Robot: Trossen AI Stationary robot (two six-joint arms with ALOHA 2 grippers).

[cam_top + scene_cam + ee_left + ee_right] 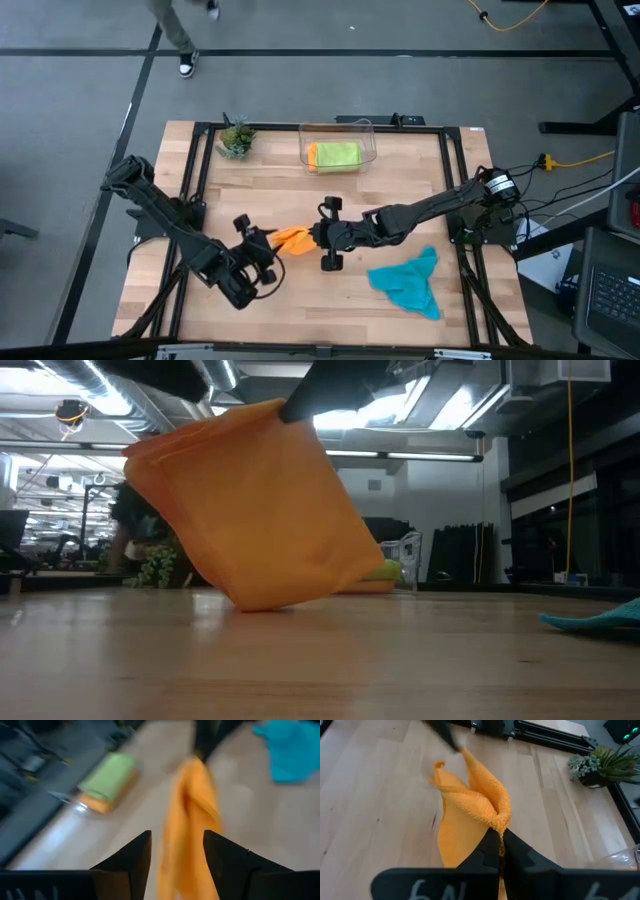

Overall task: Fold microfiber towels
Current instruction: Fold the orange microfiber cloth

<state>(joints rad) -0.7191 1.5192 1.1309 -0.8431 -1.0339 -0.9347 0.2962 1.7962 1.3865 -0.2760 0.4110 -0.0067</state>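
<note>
An orange towel [293,238] hangs bunched between my two grippers at the table's middle. Its lower edge [262,603] touches the wood. My left gripper [268,243] is on its left end and my right gripper [318,236] on its right end, the left part open and only the right shut on it. A teal towel [410,280] lies crumpled on the table at the near right. A lime green towel [335,155] lies folded in the clear bin [366,132], on top of a second orange one [95,805]. My left gripper has the orange towel's left end [186,855] between its two fingers, bunched in several layers. The fingers come slanting down from the table's left. The cloth runs from them to the other gripper, lifted. My right gripper pinches a folded top edge of the towel [500,822] between its two shut fingertips, several layers thick. The fingers come slanting down from the table's right. The cloth spreads out beyond them, hanging down toward the table.
The clear bin stands at the far middle. A small potted plant [235,138] stands at the far left. A black frame [190,180] runs around the table. Bare wood lies near the front edge at the middle. A person's legs [180,40] show beyond the far edge.
</note>
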